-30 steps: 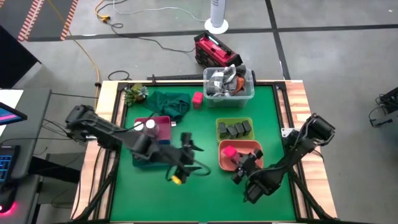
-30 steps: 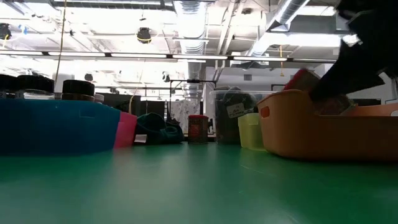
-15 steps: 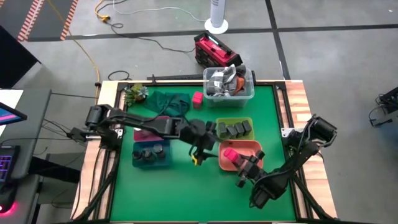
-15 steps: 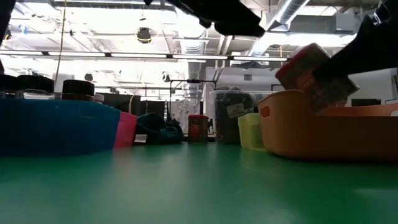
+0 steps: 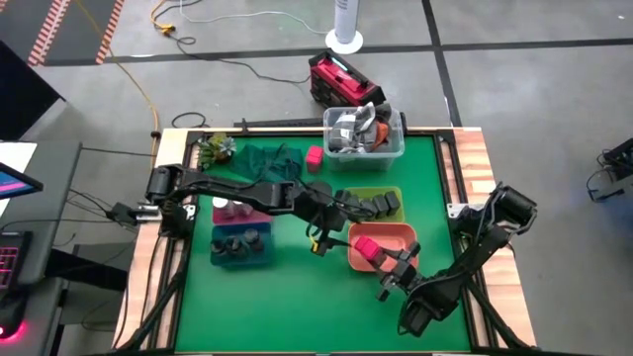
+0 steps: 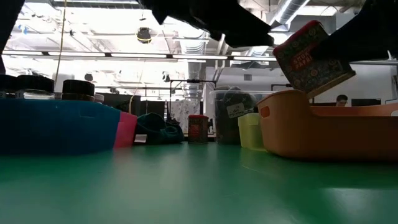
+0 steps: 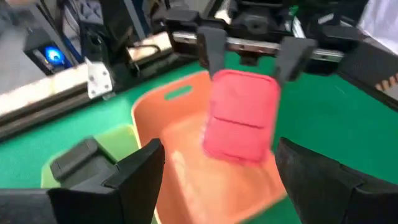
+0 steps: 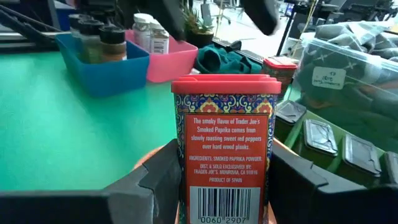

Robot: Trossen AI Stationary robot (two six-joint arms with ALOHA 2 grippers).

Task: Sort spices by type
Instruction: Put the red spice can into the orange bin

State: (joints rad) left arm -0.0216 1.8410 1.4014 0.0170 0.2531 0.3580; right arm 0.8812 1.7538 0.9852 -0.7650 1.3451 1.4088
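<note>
While your right gripper (image 5: 388, 277) sits in the lower right of the high view, its fingers are clenched on a pink-lidded paprika tin (image 8: 227, 144), whose label reads "Smoked Paprika". You can see that tin in the low view at the upper right (image 6: 313, 57), tilted and raised above the rim of the orange tray (image 6: 323, 132). In the left wrist view the tin (image 7: 242, 116) hangs between two dark fingers over the orange tray (image 7: 163, 119).

Your left gripper (image 5: 318, 233) is at the centre of the high view, just left of the orange tray (image 5: 400, 228), its arm stretching in from the left edge of the table. Its fingers (image 7: 138, 177) stand apart with nothing between them.

No other pink tin lies inside the orange tray. Just above it in the frame, the green tray (image 5: 372, 192) holds dark grey rectangular tins (image 5: 384, 206). At centre left the blue tray (image 5: 240, 258) carries dark-lidded jars (image 5: 237, 241), and the pink tray (image 5: 219, 205) above it holds white-lidded jars (image 5: 231, 209). One more pink tin (image 5: 315, 155) stands alone near the top of the green mat, left of the clear plastic tub (image 5: 363, 132) and beside a dark green cloth (image 5: 268, 160).
</note>
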